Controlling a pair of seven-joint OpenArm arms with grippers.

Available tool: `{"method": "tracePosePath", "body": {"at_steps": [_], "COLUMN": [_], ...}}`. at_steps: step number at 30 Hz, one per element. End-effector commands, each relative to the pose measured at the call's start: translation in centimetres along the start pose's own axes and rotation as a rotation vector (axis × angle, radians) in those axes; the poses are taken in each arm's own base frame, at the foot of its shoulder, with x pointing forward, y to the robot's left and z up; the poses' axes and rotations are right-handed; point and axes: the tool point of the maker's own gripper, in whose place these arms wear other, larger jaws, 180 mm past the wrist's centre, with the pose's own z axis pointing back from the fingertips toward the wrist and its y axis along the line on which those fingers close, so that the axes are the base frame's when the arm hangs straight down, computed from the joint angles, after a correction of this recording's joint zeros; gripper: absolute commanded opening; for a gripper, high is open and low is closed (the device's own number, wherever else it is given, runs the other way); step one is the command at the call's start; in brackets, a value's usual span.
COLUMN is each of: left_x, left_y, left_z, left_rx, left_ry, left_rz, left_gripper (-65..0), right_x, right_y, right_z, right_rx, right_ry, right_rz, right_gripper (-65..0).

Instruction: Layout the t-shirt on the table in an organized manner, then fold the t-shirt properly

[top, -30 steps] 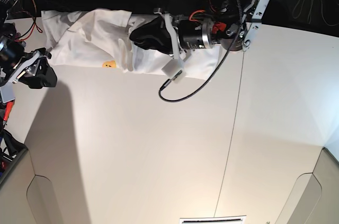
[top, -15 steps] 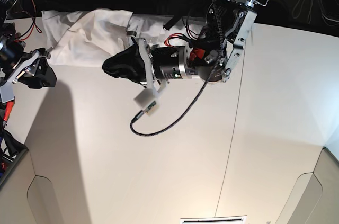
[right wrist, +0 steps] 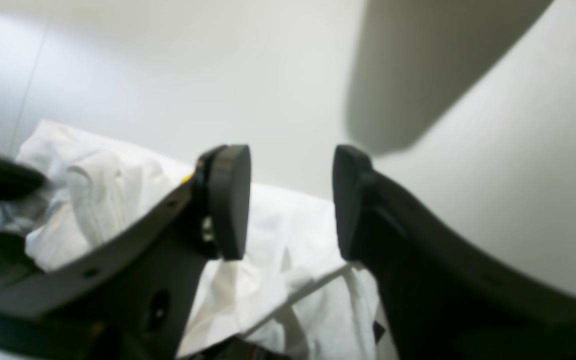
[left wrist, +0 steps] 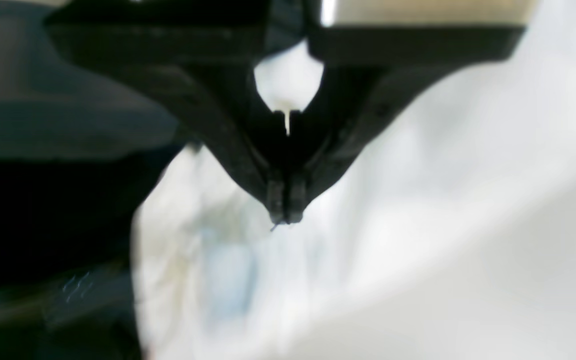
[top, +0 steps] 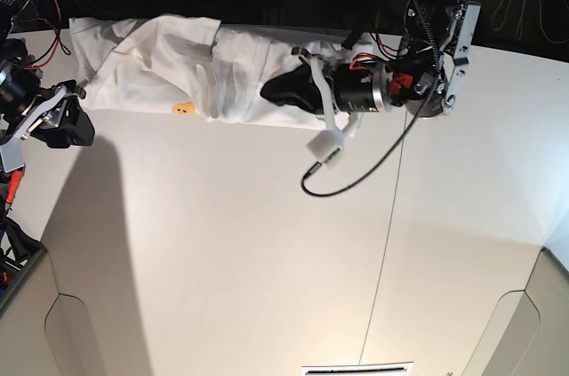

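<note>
A wide pale table (top: 267, 260), the t-shirt (top: 151, 65) bunched along its far edge. The left gripper (left wrist: 283, 212) is clenched over the cloth, no fabric visibly pinched; the right gripper (right wrist: 290, 200) hangs released nearby. Layout step: next, a firm pinch to draw it out flat

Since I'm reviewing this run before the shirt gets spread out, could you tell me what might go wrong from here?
1. The left gripper looks shut with no clear fabric between its fingertips, so it may lift away empty.
2. The t-shirt lies bunched along the table far edge; a pull could drag it off the back.
3. The right gripper is open above the cloth, holding nothing, so one-sided pulling may twist the shirt.
</note>
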Motion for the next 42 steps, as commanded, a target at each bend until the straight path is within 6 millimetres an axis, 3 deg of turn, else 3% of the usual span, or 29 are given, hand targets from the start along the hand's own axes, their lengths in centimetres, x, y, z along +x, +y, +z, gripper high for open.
{"method": "tracePosePath", "body": {"at_steps": [1,7,12,21,26,29,33,37,42], "left_x": [2.0,1.2,2.8,4.1,3.5,3.3,3.2,3.3,3.3], "left_y": [-0.7,-1.7,-3.3,-3.0,-1.9,-1.3,-1.3,-1.3,-1.3], "left_z": [-0.4,-3.8,-6.1,-6.0,-5.3,-4.9,-4.8,-4.8,-4.8], "left_rx": [-0.031,-0.05,-0.086,-0.078,-0.053,-0.041,-0.04,-0.04,-0.04], "left_ry": [-0.071,-0.032,-0.039,-0.053,-0.033,-0.024,-0.024,-0.024,-0.024], "left_rz": [-0.022,-0.066,-0.088,-0.112,-0.119,-0.122,-0.123,-0.123,-0.123], "left_gripper": [-65.0,-65.0,-65.0,-65.0,-65.0,-65.0,-65.0,-65.0,-65.0], "right_x": [1.5,1.5,1.5,1.4,0.9,-0.4,-3.9,-6.8,-8.4], "right_y": [0.0,0.0,0.0,-0.1,-3.8,-6.4,-9.1,-9.3,-8.6], "right_z": [0.4,0.4,0.4,0.4,2.0,3.0,2.4,1.3,0.7], "right_rx": [0.001,0.001,0.001,-0.005,-0.15,-0.204,-0.185,-0.073,0.017], "right_ry": [-0.051,-0.05,-0.049,-0.047,-0.035,-0.015,0.065,0.105,0.116], "right_rz": [0.021,0.02,0.02,0.02,-0.021,-0.073,-0.191,-0.33,-0.437], "right_gripper": [-38.1,-38.1,-38.1,-38.1,-36.9,-29.5,-24.5,-24.2,-24.1]}}
